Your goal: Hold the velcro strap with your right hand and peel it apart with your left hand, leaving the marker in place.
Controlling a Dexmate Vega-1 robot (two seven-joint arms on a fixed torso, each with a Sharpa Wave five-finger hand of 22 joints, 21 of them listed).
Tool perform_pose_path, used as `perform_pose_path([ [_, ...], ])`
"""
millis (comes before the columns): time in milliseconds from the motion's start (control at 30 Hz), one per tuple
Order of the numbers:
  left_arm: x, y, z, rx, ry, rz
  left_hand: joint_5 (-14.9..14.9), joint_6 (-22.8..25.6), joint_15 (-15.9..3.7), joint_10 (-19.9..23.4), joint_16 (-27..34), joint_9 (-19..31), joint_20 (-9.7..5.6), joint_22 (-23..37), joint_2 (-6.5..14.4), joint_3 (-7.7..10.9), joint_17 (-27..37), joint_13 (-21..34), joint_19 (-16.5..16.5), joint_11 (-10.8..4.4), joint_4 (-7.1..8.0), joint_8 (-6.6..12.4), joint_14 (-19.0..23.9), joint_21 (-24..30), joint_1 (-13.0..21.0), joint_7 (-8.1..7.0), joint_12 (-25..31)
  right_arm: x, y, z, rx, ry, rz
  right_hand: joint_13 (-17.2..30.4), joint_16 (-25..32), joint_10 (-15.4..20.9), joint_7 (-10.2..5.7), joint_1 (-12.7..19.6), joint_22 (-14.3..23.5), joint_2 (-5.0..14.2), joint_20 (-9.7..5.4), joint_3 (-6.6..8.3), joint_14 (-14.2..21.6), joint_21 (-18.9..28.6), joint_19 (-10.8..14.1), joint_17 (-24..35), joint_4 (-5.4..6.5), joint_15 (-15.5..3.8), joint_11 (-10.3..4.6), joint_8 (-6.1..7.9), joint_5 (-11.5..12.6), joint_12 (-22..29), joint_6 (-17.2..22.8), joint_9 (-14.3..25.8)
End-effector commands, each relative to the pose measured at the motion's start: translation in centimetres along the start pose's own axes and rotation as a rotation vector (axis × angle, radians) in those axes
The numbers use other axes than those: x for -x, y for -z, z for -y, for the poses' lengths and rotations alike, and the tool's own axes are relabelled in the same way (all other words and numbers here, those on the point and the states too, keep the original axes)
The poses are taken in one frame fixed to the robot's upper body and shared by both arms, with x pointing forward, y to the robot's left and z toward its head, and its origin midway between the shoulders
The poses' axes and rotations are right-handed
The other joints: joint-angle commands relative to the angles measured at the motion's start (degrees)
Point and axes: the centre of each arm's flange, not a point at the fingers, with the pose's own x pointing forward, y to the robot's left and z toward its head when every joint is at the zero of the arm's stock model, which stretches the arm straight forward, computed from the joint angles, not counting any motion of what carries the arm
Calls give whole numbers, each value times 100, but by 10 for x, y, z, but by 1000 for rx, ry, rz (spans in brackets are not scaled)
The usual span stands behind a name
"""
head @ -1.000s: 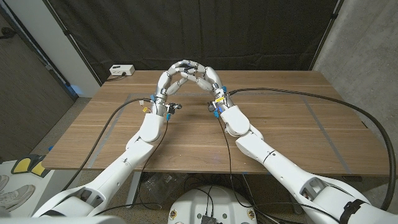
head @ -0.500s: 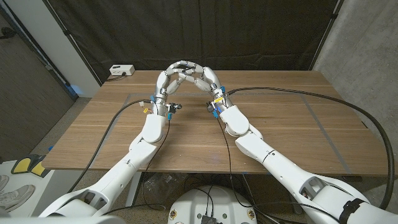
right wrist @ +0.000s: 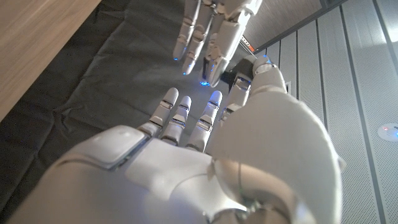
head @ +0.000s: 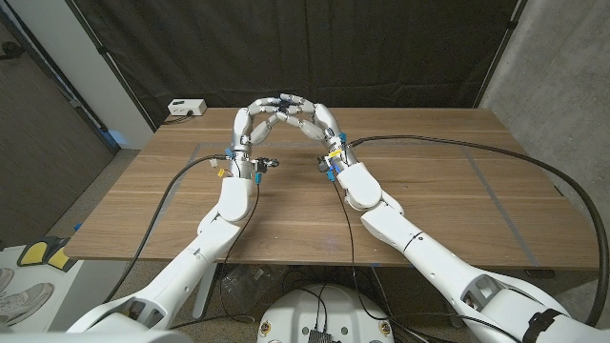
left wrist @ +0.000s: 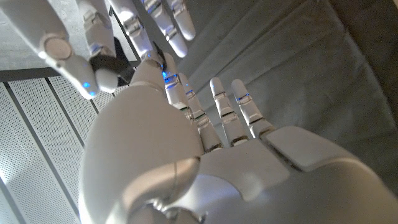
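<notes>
My left hand (head: 252,125) and right hand (head: 320,122) are raised over the far middle of the wooden table (head: 438,205), their fingertips meeting in an arch. In the left wrist view a short black velcro strap (left wrist: 111,63) sits between the right hand's thumb (left wrist: 61,50) and the tip of my left hand (left wrist: 155,143). The right wrist view shows the same dark strap (right wrist: 231,79) just past my right hand (right wrist: 236,143), with a small red-orange bit (right wrist: 246,43) beside it. Both hands' other fingers are stretched out. The marker itself I cannot make out.
A small white box (head: 186,108) sits at the table's back left corner. Black cables (head: 176,181) (head: 477,145) run from both wrists across the tabletop. A black curtain hangs behind the table.
My left hand and wrist have shifted slightly to the left, widening the arch a little. The right hand has stayed almost still.
</notes>
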Motion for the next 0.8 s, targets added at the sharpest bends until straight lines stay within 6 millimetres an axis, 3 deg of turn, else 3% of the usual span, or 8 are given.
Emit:
perform_pose_path([
  [33, 8, -13, -11, -72, -137, 71, -28, 108, -1025, 20, 533, 28, 65, 370, 62, -92, 822, 235, -98, 6, -24, -157, -18, 546, 304, 202, 174, 16, 0, 12, 233, 36, -144, 19, -35, -35, 106, 14, 14, 93, 74, 53, -77, 58, -84, 32, -7, -349, 9, -2, 15, -25, -70, 58],
  [167, 10, -16, -14, -89, -177, 76, -15, 137, -1023, 36, 779, 30, 92, 548, 69, -124, 1207, 329, -129, 12, -30, -217, -20, 828, 439, 248, 259, 27, -10, 16, 460, 68, -224, 19, -45, -73, 134, 6, 14, 105, 94, 66, -123, 57, -127, 35, -5, -282, 16, 5, -8, -42, -123, 95],
  [333, 10, -16, -13, -80, -190, 78, -2, 215, -1035, 53, 955, 24, 84, 670, 41, -167, 1510, 351, -142, 16, -32, -242, -28, 1044, 520, 276, 300, 32, -16, 17, 615, 117, -262, 19, -46, -74, 170, 15, 13, 125, 119, 84, -143, 54, -164, 37, -8, -262, 18, 11, -22, -42, -158, 118],
  [800, 9, -16, -11, -97, -189, 90, 18, 309, -1043, 76, 987, 24, 67, 665, -14, -171, 1774, 383, -181, 17, -84, -260, -147, 1213, 738, 364, 361, 37, -21, 21, 857, 259, -309, 19, -10, -77, 13, -127, 14, 171, 146, 78, -99, 97, -138, 50, 71, -233, 58, 48, -117, -45, -225, 180],
])
